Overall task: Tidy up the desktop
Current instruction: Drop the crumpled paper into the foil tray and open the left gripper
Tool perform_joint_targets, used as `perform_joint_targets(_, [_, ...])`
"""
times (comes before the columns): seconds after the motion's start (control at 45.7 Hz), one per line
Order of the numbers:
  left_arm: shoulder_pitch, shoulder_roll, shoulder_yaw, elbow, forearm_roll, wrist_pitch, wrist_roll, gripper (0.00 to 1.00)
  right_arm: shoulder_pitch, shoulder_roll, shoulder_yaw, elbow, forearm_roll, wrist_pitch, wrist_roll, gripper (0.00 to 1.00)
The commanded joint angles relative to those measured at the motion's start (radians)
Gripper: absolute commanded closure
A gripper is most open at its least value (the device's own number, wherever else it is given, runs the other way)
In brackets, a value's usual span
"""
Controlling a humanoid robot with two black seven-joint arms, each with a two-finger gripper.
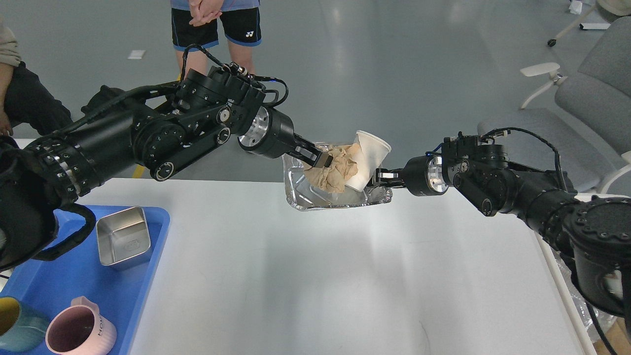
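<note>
Table (315,276) fills the lower view, a wide, smooth white top with rounded corners, mostly bare at its middle. Above its far edge, toward twelve o'clock, a crinkled foil tray (340,199) is held between the two arms, its long axis running nine to three. In it lie a crumpled brown paper wad (335,170) and a white paper cup (367,160) tipped toward three o'clock. The left tool (320,159) comes from nine o'clock and presses into the paper, its fingers narrow and apparently pinching it. The right tool (383,176) comes from three o'clock and holds the tray's right rim beside the cup; it is closed on the rim. Both tools sit at the tray, so neither is clearly nearer. At seven o'clock a glossy blue plastic tray (148,276) carries a square steel tin (123,237), a pink mug (81,333) and a teal mug (19,328).
</note>
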Motion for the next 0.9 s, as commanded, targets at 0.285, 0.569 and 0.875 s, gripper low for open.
perform_joint_targets(0.285, [0.001, 0.008, -0.014, 0.036, -0.068, 0.01, 0.0, 0.1, -0.005, -0.003, 0.001, 0.0, 0.0, 0.0, 0.0, 1.0])
perform_joint_targets(0.569, [0.01, 0.005, -0.016, 0.271, -0.368, 0.134, 0.0, 0.1, -0.009, -0.003, 0.003, -0.002, 0.0, -0.002, 0.0, 1.0])
perform_joint_targets(0.875, [0.225, 0.028, -0.017, 0.446, -1.069, 0.364, -0.009, 0.1, -0.014, -0.004, 0.003, -0.002, 0.0, -0.002, 0.0, 1.0])
